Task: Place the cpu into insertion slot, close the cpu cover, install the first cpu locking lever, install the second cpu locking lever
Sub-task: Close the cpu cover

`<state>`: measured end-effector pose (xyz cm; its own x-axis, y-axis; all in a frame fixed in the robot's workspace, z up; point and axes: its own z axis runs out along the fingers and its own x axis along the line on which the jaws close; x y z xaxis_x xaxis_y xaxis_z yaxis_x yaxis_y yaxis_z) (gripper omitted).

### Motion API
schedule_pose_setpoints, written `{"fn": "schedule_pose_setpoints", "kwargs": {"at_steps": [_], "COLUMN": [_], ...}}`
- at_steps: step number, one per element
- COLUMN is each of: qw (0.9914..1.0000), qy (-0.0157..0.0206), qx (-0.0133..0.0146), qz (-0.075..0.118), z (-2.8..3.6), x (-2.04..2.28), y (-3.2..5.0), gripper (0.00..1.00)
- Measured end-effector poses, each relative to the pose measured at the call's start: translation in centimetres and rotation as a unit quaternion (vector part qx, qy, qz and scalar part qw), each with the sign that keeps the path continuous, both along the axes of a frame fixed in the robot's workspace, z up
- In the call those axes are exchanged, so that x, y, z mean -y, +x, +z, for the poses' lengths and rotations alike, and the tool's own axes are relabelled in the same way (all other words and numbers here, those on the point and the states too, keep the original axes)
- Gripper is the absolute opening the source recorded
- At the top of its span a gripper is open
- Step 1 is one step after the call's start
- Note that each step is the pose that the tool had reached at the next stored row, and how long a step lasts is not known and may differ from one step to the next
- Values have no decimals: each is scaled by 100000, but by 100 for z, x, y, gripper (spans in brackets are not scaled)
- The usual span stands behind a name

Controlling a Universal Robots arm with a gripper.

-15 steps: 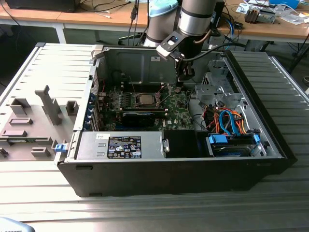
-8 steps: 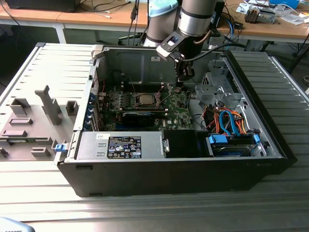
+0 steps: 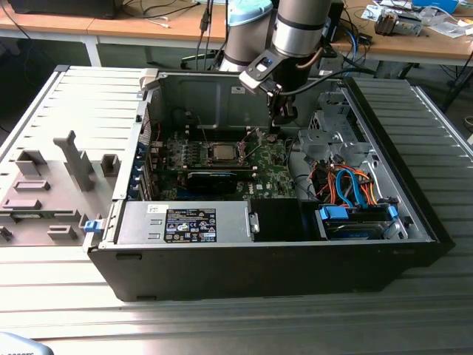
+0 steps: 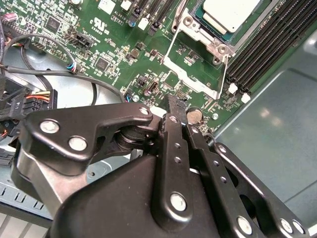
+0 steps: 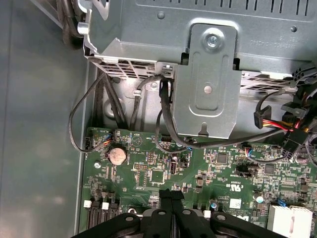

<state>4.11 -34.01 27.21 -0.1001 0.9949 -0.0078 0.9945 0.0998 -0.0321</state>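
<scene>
Already the cpu (image 4: pixel 229 11) lies in the insertion slot (image 4: pixel 208 35); the gripper (image 4: pixel 174 102) hangs closed, empty, nearby.

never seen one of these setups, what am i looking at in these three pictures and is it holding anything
It is a robot arm reaching into an open computer case that lies on a ribbed metal table. The exterior view comes from a camera off the arm; both wrist views come from cameras riding on the arm, looking past its black gripper at the green circuit board. The gripper is shut and holds nothing. The cpu sits in the insertion slot, and the cpu cover looks swung open beside it.
</scene>
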Motion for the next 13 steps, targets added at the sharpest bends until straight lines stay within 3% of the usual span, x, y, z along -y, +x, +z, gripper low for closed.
{"fn": "schedule_pose_setpoints", "kwargs": {"at_steps": [9,13], "qw": [100000,100000], "qy": [-1,0], "qx": [1,1], "qz": [-1,8], "z": [-25,-63], "x": [-15,-22], "y": [9,13], "gripper": [11,11]}}
